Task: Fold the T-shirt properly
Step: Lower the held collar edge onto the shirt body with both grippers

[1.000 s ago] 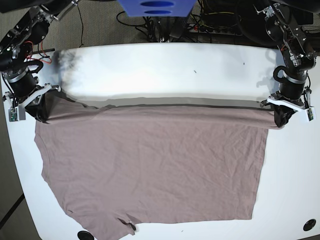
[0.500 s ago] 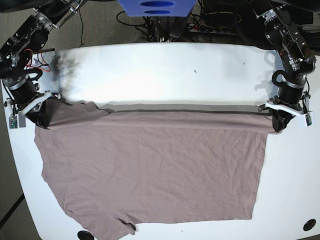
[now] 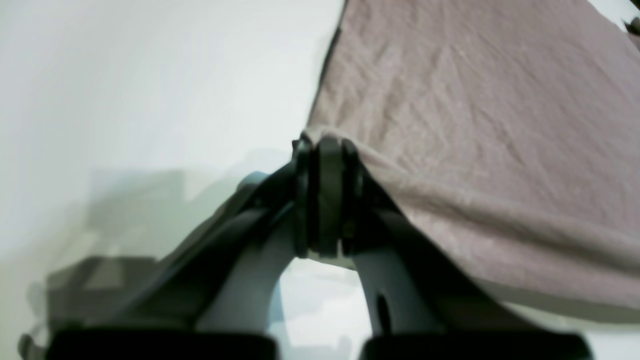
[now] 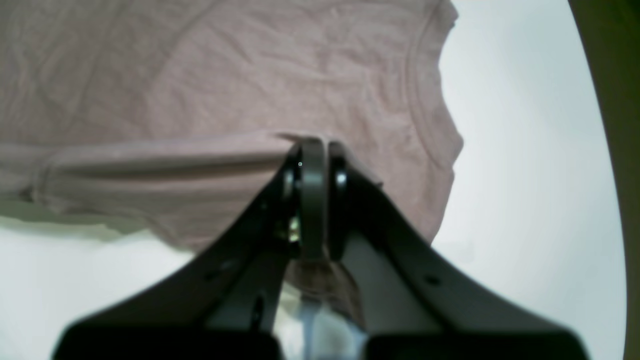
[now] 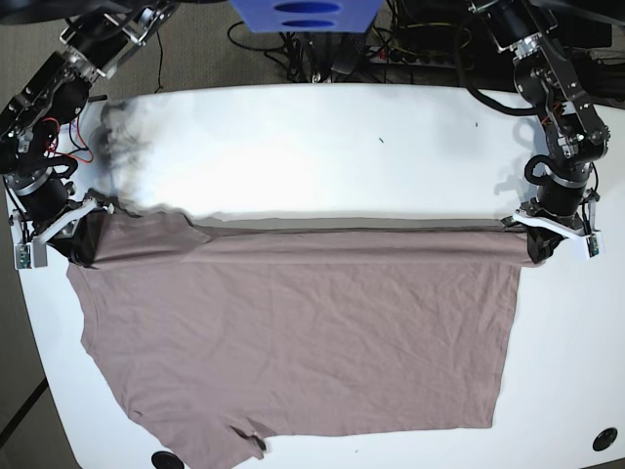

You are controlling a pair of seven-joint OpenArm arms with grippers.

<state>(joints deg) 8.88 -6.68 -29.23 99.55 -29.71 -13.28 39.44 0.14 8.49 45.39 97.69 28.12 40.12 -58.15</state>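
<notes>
Right now the T-shirt (image 5: 303, 332) lies spread over the white desk (image 5: 322, 147), its far edge lifted and pulled taut between the two arms. At one corner the left tool (image 5: 543, 244) has its jaws pinched tight on the fabric (image 3: 450, 125), and at the sleeve end the right tool (image 5: 80, 230) is clamped on the cloth (image 4: 200, 90) the same way; the near part, wrinkled, rests flat on the desk

T-shirt (image 5: 303, 332) on table (image 5: 322, 147), far edge lifted
</notes>
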